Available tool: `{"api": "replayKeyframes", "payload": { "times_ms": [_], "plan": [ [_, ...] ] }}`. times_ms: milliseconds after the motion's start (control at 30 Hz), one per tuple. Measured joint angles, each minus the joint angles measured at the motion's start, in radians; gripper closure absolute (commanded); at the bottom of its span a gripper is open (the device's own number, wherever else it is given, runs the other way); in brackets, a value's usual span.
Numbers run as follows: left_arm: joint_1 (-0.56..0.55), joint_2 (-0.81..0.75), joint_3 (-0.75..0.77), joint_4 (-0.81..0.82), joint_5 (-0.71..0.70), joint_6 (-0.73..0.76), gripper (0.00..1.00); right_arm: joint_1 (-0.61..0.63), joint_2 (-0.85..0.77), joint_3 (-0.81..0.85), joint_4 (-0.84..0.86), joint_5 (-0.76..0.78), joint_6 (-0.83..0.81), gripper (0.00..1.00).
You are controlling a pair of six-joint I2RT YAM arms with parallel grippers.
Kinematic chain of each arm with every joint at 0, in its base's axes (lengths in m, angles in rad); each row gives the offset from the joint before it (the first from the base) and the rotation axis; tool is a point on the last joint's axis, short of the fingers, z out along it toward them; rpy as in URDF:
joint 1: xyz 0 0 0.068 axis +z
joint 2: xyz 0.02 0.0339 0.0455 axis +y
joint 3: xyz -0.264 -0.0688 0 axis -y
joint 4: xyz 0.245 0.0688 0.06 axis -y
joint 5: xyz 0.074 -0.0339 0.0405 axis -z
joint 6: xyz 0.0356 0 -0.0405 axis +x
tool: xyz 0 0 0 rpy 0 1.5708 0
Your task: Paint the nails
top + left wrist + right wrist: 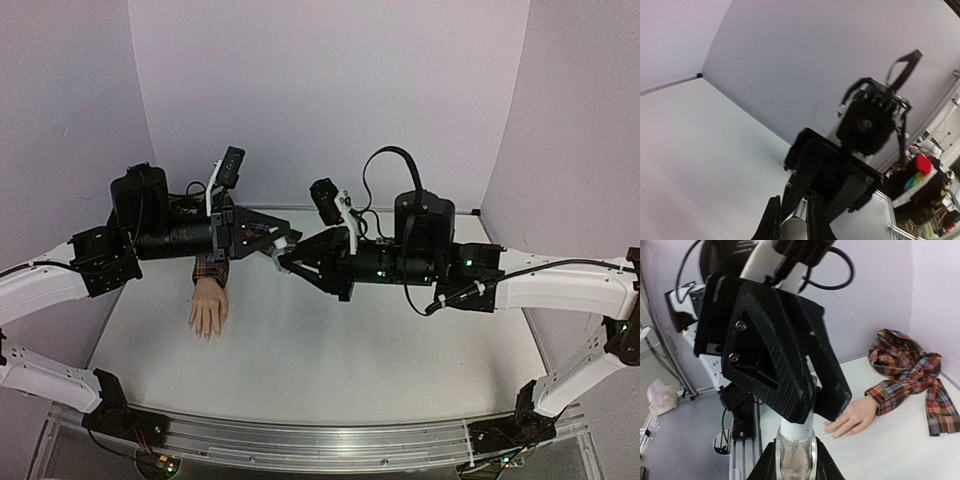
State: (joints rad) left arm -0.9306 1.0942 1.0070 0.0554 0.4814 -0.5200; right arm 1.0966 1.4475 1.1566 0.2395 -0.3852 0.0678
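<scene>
— Lilac walls (330, 80) close in the white table (380, 350) on three sides. Which step is this?

— Opening the polish, I'd judge. Both arms meet in the air over the middle of the table, towards its far edge. The right gripper (794, 471) is clamped on a small clear bottle (795, 452), held upright. The left gripper (793, 222) comes from the left and is closed on the bottle's white cap (796, 431).

— And the nails?

— The nails (829, 429) tip a mannequin hand (208, 314) lying palm down on the left part of the table, fingers towards the near edge. Its plaid sleeve (910, 375) is bunched towards the far edge. They look pale and bare, though they are small in every view.

— What does the next move call for?

— Probably twisting the cap while the right jaws keep the bottle from turning, then lifting straight up so that nothing tips. I cannot see whether a brush hangs under the cap.

— Anything in the way?

— Nothing lies on the fingers. From above, the left forearm (180, 240) crosses over the sleeve, and the hand is low and to the left of the bottle, so the left arm would have to swing back and down to reach it.
</scene>
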Motion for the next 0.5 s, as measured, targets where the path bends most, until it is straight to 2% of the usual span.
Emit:
{"api": "replayKeyframes", "payload": {
  "times_ms": [100,200,300,367,500],
  "plan": [
    [0.008,0.031,0.033,-0.040,-0.113,0.023,1.00,0.026,0.029,0.025,-0.008,0.192,0.018,1.00],
    [0.004,0.069,0.073,-0.090,-0.296,0.005,1.00,0.106,0.115,0.108,-0.035,0.567,-0.013,1.00],
    [-0.002,0.119,0.134,-0.154,-0.465,-0.026,0.97,0.176,0.271,0.268,-0.067,0.953,-0.094,1.00],
    [-0.002,0.151,0.157,-0.165,-0.516,-0.039,0.83,0.195,0.349,0.338,-0.068,1.119,-0.150,1.00],
    [-0.003,0.170,0.153,-0.151,-0.465,-0.058,0.53,0.199,0.345,0.314,-0.067,1.163,-0.200,1.00]
  ]
}}
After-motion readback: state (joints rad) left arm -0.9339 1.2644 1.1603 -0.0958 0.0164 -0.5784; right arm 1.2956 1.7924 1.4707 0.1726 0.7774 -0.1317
